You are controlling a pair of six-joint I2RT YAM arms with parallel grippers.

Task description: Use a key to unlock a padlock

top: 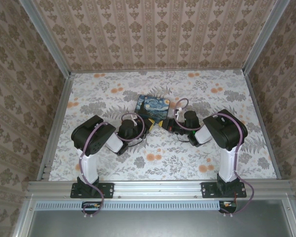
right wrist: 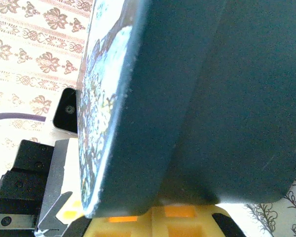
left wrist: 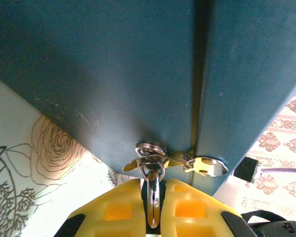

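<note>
The blue-and-yellow Starry Night box (top: 150, 105) lies mid-table, and both grippers meet at its near corner. My left gripper (left wrist: 154, 185) has its yellow fingers shut on a thin silver metal piece, the padlock's shackle. That piece runs up into a ring and brass clasp (left wrist: 150, 150) on the box's dark teal side (left wrist: 113, 74). A silver hasp (left wrist: 207, 166) sits beside the clasp. My right gripper (right wrist: 151, 213) shows its yellow pads pressed together right under the box's lower edge (right wrist: 138, 197). The padlock is partly hidden.
The box's teal wall (right wrist: 212, 98) stands very close to both wrist cameras. The right arm's black parts (left wrist: 274, 226) sit just right of my left fingers. The left arm's black body (right wrist: 24, 192) sits left of the right gripper. Floral tabletop (top: 153, 158) lies between the arms' bases.
</note>
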